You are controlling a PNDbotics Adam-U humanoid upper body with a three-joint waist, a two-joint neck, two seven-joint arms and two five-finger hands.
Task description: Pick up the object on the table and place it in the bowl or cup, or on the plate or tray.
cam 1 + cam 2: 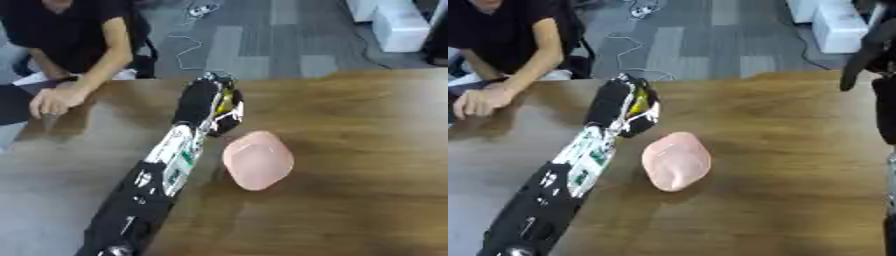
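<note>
Yellow object sits wrapped in the left hand's curled fingers, hovering just up and left of the pink plate on the table, so it's down-right next, with the right hand way farther off.

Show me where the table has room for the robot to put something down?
The biggest bare patch is the wood table right of the pink plate, out to the far edge. There is more bare wood in front of the plate. It is crowded on the plate's left, where the left hand, holding something yellow, reaches in beside it.
</note>
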